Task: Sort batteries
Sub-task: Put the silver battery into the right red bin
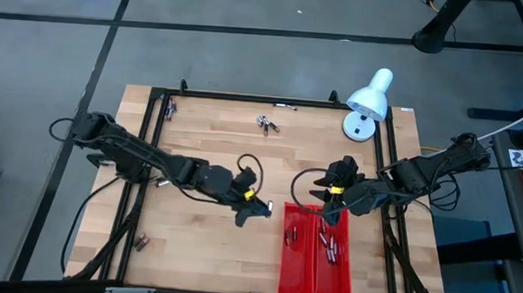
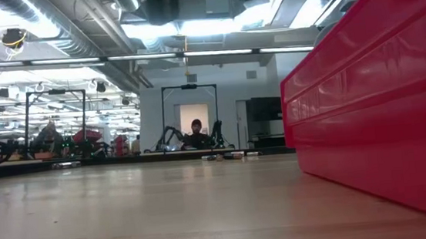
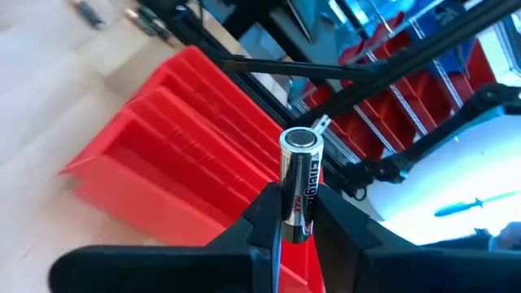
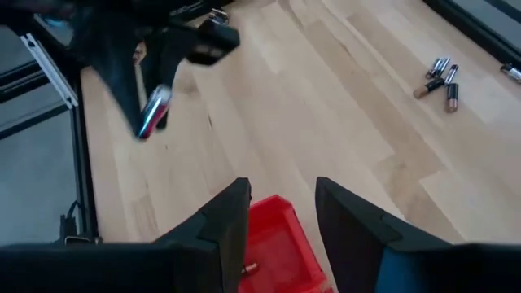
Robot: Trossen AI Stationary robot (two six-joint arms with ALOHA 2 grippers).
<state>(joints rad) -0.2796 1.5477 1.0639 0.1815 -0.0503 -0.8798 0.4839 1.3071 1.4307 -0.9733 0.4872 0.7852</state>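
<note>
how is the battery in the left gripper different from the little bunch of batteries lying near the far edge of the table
The held battery is pinched between the left gripper fingers, lifted off the wood; the loose batteries lie flat on the table. The held one is alone; the loose ones form a small cluster. The held one is next to the red tray; the cluster lies well away from it. All are small cylinders with metallic ends.

left claw (image 1: 256,210) clamped, right claw (image 1: 330,208) parted

You see a silver cylindrical battery (image 3: 299,183) with black and red lettering, a glossy red plastic tray (image 1: 316,252), a pale striped-grain wooden tabletop (image 1: 216,144), and a white lamp (image 1: 369,103).
</note>
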